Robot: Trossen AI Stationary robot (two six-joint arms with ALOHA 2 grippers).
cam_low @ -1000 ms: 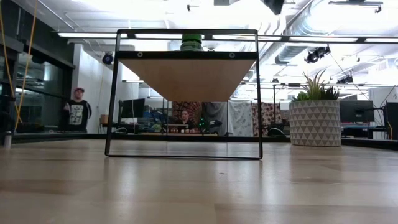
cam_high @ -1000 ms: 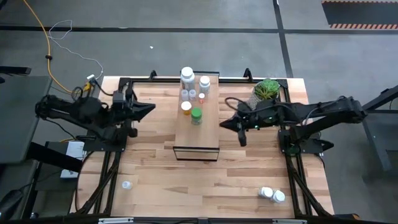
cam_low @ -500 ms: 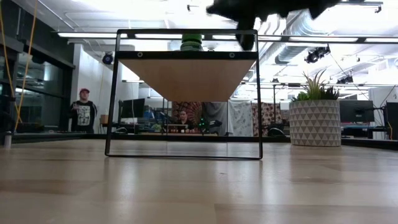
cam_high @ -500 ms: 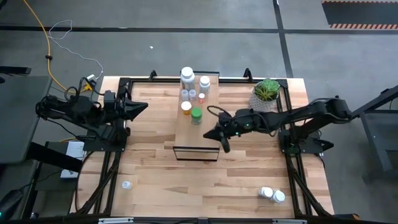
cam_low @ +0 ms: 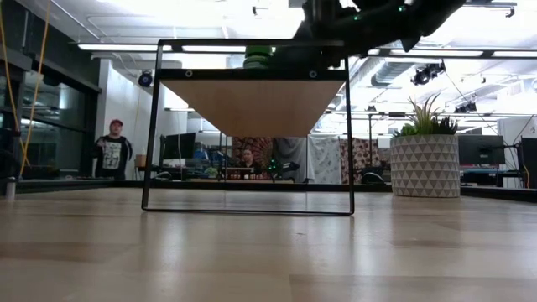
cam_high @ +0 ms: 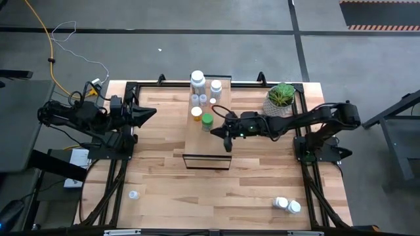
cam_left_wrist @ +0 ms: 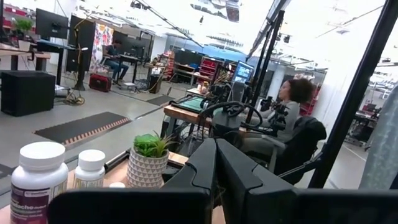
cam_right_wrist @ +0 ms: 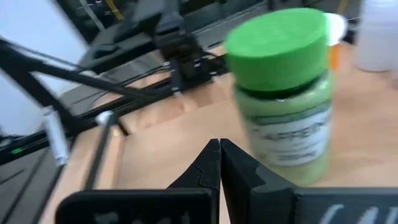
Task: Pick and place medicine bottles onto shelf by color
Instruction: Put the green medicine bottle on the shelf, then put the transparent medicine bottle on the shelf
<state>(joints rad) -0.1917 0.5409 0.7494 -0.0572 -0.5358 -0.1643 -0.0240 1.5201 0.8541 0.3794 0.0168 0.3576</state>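
Note:
The shelf [cam_high: 207, 148] is a pale plank on a black frame [cam_low: 152, 126] in the middle of the table. At its far end stand several bottles. These are white ones [cam_high: 197, 79], small clear ones [cam_high: 203, 99], an orange one [cam_high: 196, 113] and the green bottle [cam_high: 207, 121] [cam_low: 258, 57]. My right gripper [cam_right_wrist: 219, 147] is shut and reaches over the shelf from the table's right. Its tips are close beside the green bottle [cam_right_wrist: 283, 93]. My left gripper [cam_high: 152, 113] is shut and waits left of the shelf. My right gripper has its shut fingertips level beside the green bottle's lower body [cam_right_wrist: 261, 163], coming from the table's right. The picture is blurred there, so I cannot tell whether they touch it. The bottle stands upright on the shelf.
A potted plant [cam_high: 281, 97] [cam_low: 425, 159] stands at the table's far right. Two white bottles [cam_high: 287, 205] lie near the near right corner. A small white one [cam_high: 134, 195] is near the near left. A person [cam_low: 110, 149] stands in the room beyond.
My right gripper has swung from the table's right of the shelf toward the left, over the shelf top, and has ended beside the green bottle. My left gripper has drawn back a little toward the table's left edge. The bottles have stayed in place.

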